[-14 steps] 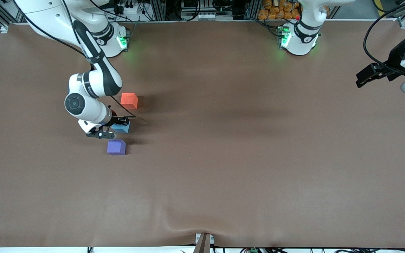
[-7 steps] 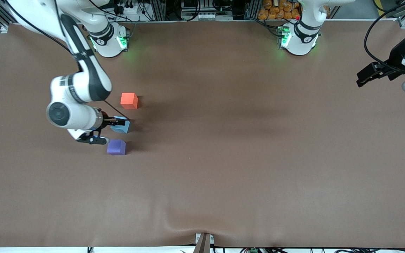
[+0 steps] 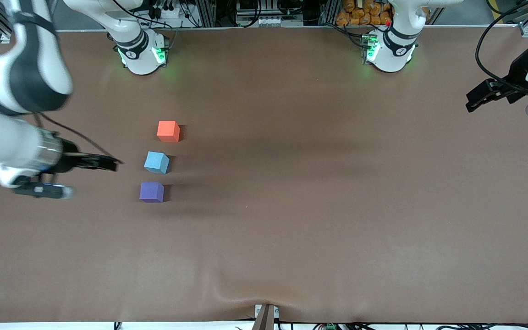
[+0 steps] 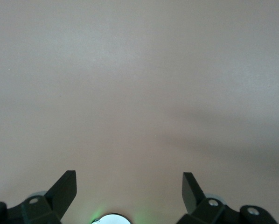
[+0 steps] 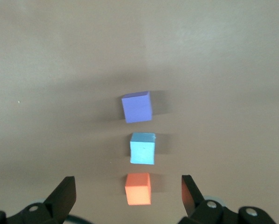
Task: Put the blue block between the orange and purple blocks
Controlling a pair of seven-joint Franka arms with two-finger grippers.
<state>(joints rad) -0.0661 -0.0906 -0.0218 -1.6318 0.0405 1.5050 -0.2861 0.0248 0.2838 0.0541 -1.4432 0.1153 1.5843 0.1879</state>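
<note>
Once released, right claw (empty) withdrawn.

Three blocks stand in a short row on the bench, toward the right arm's end. The orange block lies farthest from the front camera, the purple block nearest, and the blue block sits between them, apart from both. The right tool hangs over the bench beside the row. The left tool waits over the left arm's end.
</note>
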